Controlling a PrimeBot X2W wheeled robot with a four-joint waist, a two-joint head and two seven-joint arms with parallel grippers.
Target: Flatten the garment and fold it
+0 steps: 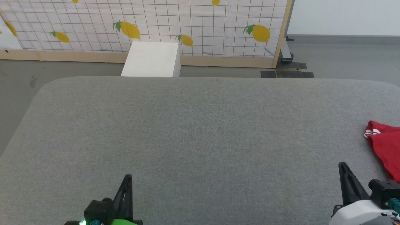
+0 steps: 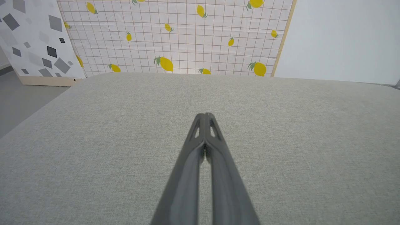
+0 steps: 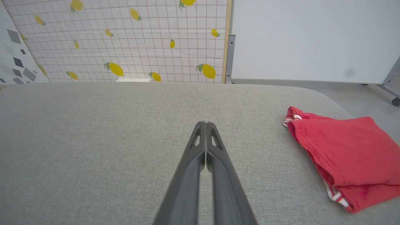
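Now | left pincer (image 2: 204, 115) together | right pincer (image 3: 205, 123) together | garment (image 3: 343, 150) on grey surface (image 1: 200, 125) | lemon screen (image 1: 187, 22) behind

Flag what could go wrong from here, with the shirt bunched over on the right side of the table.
1. The shirt lies close to the right edge of the table; a pull outward might drag it off.
2. It sits beside the right tool and far from the left tool, so a two-handed grab may need a long reach.
3. Both tools are shut; unless they open first, they will likely just push the cloth.
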